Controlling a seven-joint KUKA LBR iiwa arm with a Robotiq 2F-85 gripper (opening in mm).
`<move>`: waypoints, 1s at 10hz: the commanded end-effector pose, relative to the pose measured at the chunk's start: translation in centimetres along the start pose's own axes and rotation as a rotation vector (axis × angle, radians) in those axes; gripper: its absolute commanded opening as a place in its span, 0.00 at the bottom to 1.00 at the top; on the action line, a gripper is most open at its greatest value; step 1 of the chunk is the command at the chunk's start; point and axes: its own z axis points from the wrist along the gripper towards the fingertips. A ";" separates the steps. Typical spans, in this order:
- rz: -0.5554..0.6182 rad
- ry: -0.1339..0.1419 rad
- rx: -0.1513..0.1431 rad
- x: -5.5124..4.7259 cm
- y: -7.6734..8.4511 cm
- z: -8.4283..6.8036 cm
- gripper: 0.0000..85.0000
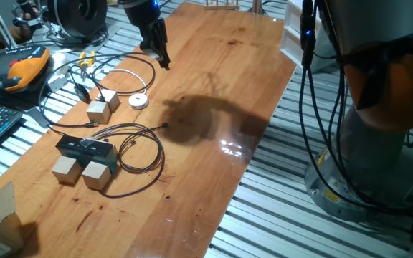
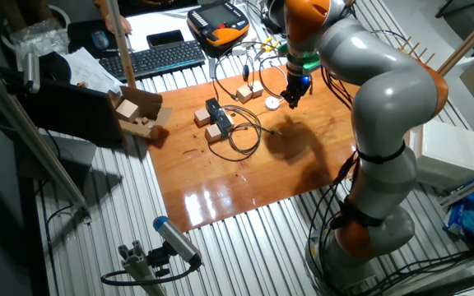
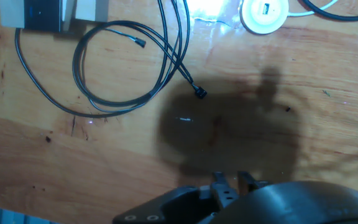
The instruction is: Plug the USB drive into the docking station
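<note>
Hand view: gripper above bare wood, fingers close together; holding anything? No.
Docking station lies at eight o'clock, between wooden cubes.

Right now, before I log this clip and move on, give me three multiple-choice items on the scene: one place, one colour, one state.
1. The docking station lies:
A. against two wooden cubes
B. on the keyboard
C. directly under the gripper

2. The round puck on its cable is:
A. red
B. white
C. green

3. The gripper is:
A. pressing on the puck
B. resting on the docking station
C. up in the air, away from the docking station

Key:
1 A: the docking station has two wooden cubes set along its near side.
2 B: the puck is plainly white.
3 C: the gripper hangs above bare wood, well clear of the puck.
</note>
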 end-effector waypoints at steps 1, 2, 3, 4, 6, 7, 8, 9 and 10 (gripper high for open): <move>0.002 0.000 0.000 0.0 0.0 0.0 0.00; 0.002 -0.001 0.000 0.0 0.0 0.0 0.00; 0.011 -0.001 0.000 0.0 0.0 0.0 0.00; 0.024 -0.001 0.000 0.0 0.0 0.0 0.00; 0.054 -0.005 0.000 0.0 0.0 0.0 0.00; 0.062 -0.063 -0.003 0.0 0.0 0.0 0.00; 0.064 -0.110 -0.039 0.0 0.0 0.0 0.00; 0.059 -0.098 -0.064 0.0 0.0 0.0 0.00; 0.050 -0.080 -0.111 0.0 0.0 0.0 0.00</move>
